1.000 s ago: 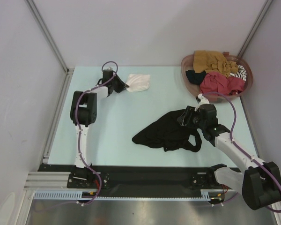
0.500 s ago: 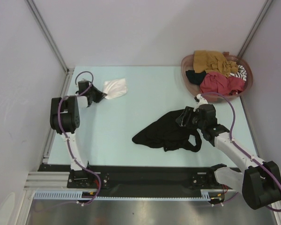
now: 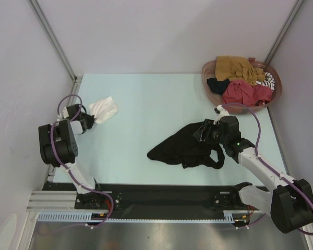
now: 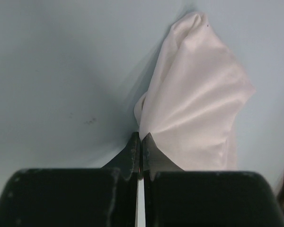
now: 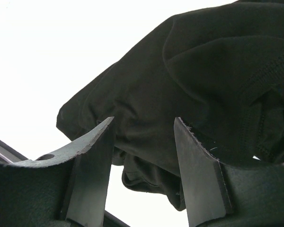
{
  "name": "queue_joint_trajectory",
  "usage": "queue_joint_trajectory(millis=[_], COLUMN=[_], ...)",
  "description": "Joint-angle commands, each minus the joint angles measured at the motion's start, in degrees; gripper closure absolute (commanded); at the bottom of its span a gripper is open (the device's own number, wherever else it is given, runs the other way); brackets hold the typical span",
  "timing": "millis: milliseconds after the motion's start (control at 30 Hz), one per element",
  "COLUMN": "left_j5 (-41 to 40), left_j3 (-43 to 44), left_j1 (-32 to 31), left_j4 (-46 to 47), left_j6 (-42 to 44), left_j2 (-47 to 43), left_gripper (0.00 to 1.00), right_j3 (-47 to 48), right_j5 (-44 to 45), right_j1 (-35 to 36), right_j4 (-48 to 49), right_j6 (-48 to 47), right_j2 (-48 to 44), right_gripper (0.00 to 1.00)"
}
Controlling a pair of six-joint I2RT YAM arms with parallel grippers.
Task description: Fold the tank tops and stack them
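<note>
The white tank top (image 3: 104, 109) lies bunched at the table's left side; it also shows in the left wrist view (image 4: 194, 109). My left gripper (image 3: 92, 120) is shut on its near edge, the fingertips (image 4: 141, 138) pinching the cloth. The larger black tank top (image 3: 185, 147) lies crumpled mid-table. My right gripper (image 3: 202, 131) is open at its right end; in the right wrist view the gripper (image 5: 143, 124) has black cloth (image 5: 203, 80) beyond and between the jaws. More tank tops, mustard-brown (image 3: 235, 66), red (image 3: 245, 92) and striped (image 3: 267, 79), lie heaped in the basket.
The round reddish-brown basket (image 3: 208, 70) stands at the far right corner. A metal frame rail (image 3: 65, 117) runs along the table's left edge, close to the left gripper. A black bar (image 3: 167, 191) crosses the near edge between the arm bases.
My left gripper has dragged the white tank top leftward and nearer, from the far middle-left to the left edge. The right gripper has stayed at the black tank top.
</note>
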Motion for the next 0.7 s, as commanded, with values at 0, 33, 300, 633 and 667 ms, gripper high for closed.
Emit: queue_joint_trajectory(millis=[0,33,300,633,667], left_j5=[-7.6,-8.9,-12.9,-12.5,-11.7], left_j3=[-0.4,-0.4,5.6,13.7,13.5], left_j1=[1.1,1.2,1.2,1.5,1.5], left_j4=[-2.3,-2.3,0.2,-6.1,-6.1], left_j6=[-2.1,-3.7,-11.5,-4.9,-4.7], left_j2=[-3.2,-3.2,2.1,5.0,4.9], left_gripper=[1.0,1.0,1.0,0.83,0.78], right_j3=[-0.2,-0.3,-0.3,0.0,0.0], right_j5=[-0.2,-0.3,0.1,-1.0,-0.9], right_j1=[0.4,0.4,0.4,0.4,0.5], right_j4=[2.0,2.0,2.1,3.4,3.2], right_j6=[0.6,0.6,0.4,0.9,0.9], right_j2=[-1.4,-1.2,-0.5,1.5,1.5], right_gripper=[0.42,0.42,0.42,0.42,0.42])
